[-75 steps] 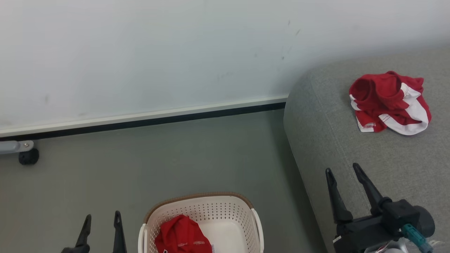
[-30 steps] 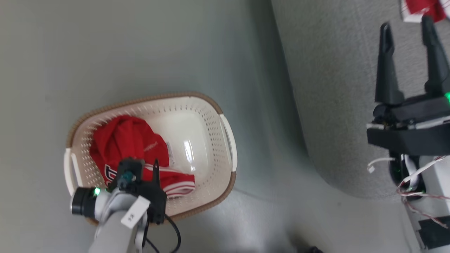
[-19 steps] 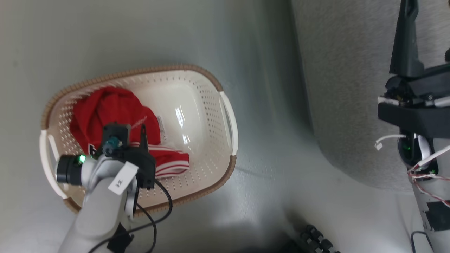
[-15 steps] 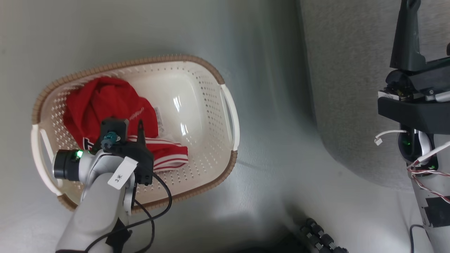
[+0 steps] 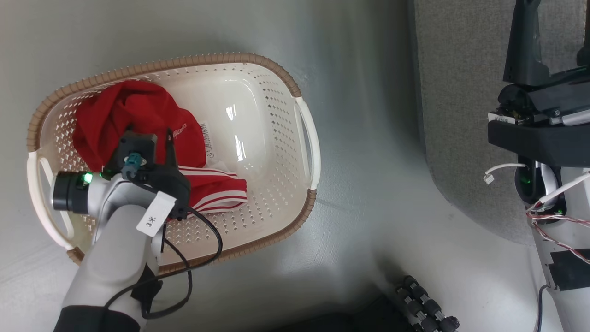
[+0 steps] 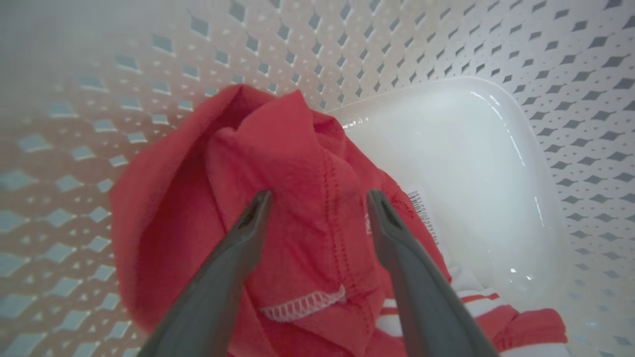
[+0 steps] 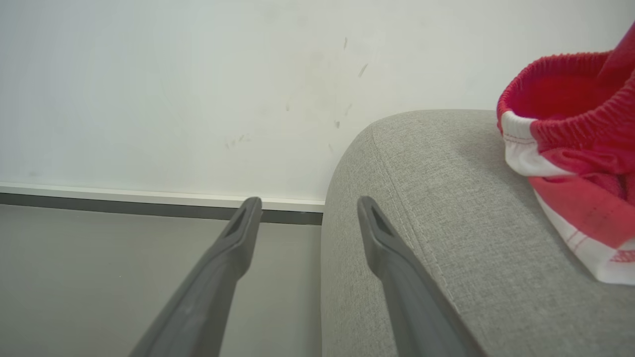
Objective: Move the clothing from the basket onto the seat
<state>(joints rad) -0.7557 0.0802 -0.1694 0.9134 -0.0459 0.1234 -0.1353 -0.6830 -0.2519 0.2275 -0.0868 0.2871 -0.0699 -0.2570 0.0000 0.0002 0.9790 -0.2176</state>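
A: Left gripper [image 6: 318, 198], wrist view: both dark fingers spread wide, nothing pinched. A raised fold of the red sports garment [image 6: 297, 158] sits between them, with a seam and white hem stitching running down the gap.
B: Contact?
A: The tips lie over the cloth. Cannot tell whether they press on it.
B: Where is the garment?
A: Head view: inside the laundry basket [image 5: 184, 61], bunched in its left half. Its white-striped edge [image 5: 216, 196] trails toward centre frame. A barcode label [image 5: 206, 137] shows at the cloth's right side. Glossy white basket floor shows beyond that.
B: Where is the basket?
A: Left-centre of the head frame, on the grey floor [image 5: 359, 69]. It stands apart from the grey sofa [image 5: 461, 92], which takes the upper right.
B: Left arm?
A: The pale forearm rises from lower left, crossing the basket's near rim. There is a green light [image 5: 85, 177] on the wrist and a paper tag [image 5: 156, 220], with a black cable [image 5: 203, 240] looping below.
B: Other side?
A: Right gripper [image 7: 308, 203], own wrist view: fingers parted, holding nothing. One finger is seen against the floor, the other against the sofa's rounded corner. The second red-and-white garment [image 7: 570, 139] lies on the sofa cushion at right frame, its ribbed waistband uppermost. A white wall [image 7: 198, 74] and dark baseboard [image 7: 124, 206] are behind.
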